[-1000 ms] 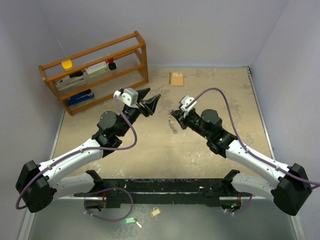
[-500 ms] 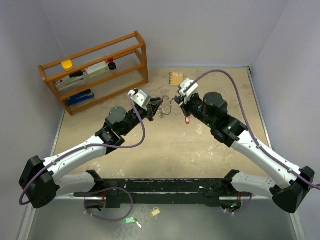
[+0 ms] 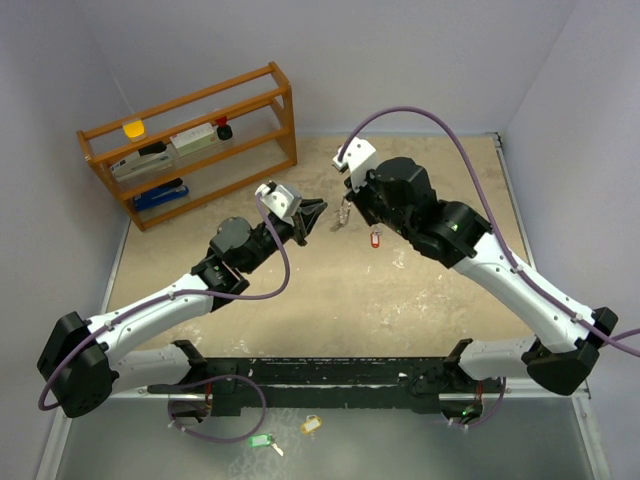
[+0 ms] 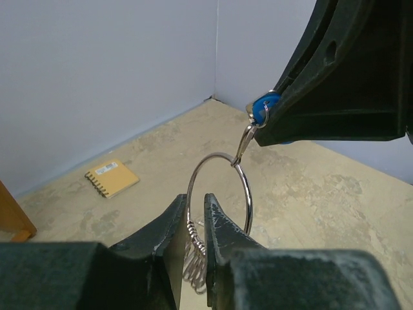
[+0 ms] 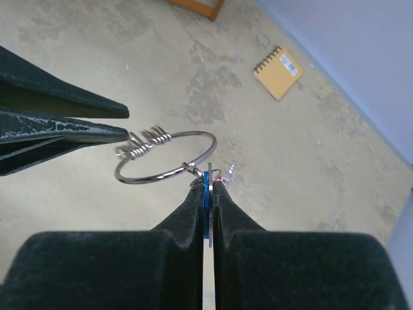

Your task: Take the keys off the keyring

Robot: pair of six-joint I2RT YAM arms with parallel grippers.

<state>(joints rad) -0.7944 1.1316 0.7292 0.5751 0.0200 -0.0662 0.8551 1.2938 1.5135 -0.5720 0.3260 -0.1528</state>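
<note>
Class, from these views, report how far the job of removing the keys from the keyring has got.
Done: the keyring is held up off the table. In hand: the right hand pinches the blue-tagged key by its tag. Left: only one key is off; blue is clipped to the ring, the red-tagged key lies on the table.

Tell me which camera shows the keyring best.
The right wrist view: the whole keyring shows in the open, hanging from the blue-tagged key pinched in the right pincer. The left wrist view hides its lower part behind the left pincer's fingers; the top view shows it tiny.
</note>
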